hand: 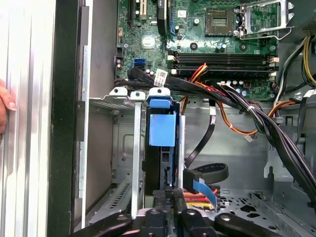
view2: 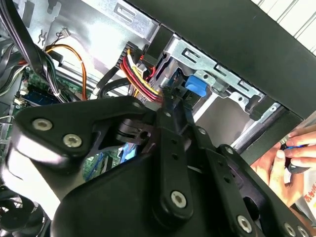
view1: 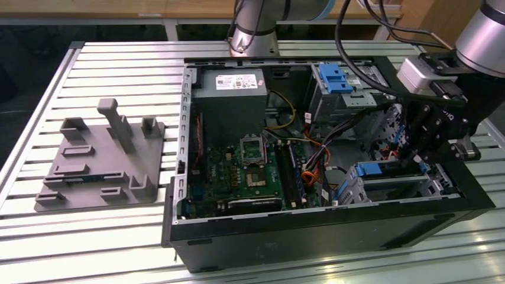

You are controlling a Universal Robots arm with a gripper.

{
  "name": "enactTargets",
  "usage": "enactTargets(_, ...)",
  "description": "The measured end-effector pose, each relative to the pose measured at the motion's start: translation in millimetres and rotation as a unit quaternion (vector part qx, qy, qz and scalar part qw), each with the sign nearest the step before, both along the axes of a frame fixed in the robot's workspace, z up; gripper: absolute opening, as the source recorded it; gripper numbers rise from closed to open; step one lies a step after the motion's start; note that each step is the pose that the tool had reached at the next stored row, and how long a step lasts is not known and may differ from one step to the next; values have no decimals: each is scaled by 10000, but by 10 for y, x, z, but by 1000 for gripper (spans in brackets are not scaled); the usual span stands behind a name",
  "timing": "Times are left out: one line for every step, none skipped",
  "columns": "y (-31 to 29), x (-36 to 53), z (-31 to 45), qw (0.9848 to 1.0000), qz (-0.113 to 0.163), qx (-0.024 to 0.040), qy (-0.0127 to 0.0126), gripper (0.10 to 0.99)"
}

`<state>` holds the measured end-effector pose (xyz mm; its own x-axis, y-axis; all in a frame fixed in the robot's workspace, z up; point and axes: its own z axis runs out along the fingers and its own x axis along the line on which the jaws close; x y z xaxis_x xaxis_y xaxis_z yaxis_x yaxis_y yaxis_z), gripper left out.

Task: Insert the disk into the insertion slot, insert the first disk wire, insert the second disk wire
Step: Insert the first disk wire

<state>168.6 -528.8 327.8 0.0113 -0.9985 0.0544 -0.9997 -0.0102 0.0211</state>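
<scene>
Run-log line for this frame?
disk: in insertion slot | gripper: at disk's end, by red-yellow wires | person's hand: outside case

Robot arm [view1: 483, 32] comes in from the exterior view's right, wrist bent downward. Black gripper [view1: 413, 155] hangs near vertical, tips down. In the second wrist view the gripper [view2: 170, 96] linkages fold inward, jaws drawn together at the tips.

- Arm [view1: 254, 23]: round silver-grey tubes, with a light blue cap at one joint.
- Gripper [view2: 173, 98]: flat black links, joined by round silver screws [view2: 178, 199].
- Black cables [view1: 339, 29] run beside the wrist.
- A pale grey box [view1: 416, 72] is mounted on the wrist.
</scene>
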Motion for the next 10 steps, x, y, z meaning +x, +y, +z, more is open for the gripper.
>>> enactTargets(0, 0, 6, 10000, 0, -1, 0, 235)
enactTargets(0, 0, 23, 10000, 0, 1, 0, 235)
enactTargets(0, 0, 49, 10000, 0, 1, 0, 294)
enactTargets(0, 0, 84, 10000, 0, 1, 0, 353)
enactTargets(0, 0, 127, 10000, 0, 1, 0, 353)
enactTargets(0, 0, 172, 10000, 0, 1, -1, 412)
enactTargets(1, 0, 221, 10000, 0, 0, 0, 471)
enactTargets(3, 0, 263, 10000, 0, 1, 0, 471)
enactTargets(3, 0, 302, 10000, 0, 1, 0, 471)
enactTargets(3, 1, 335, 10000, 0, 0, 0, 533)
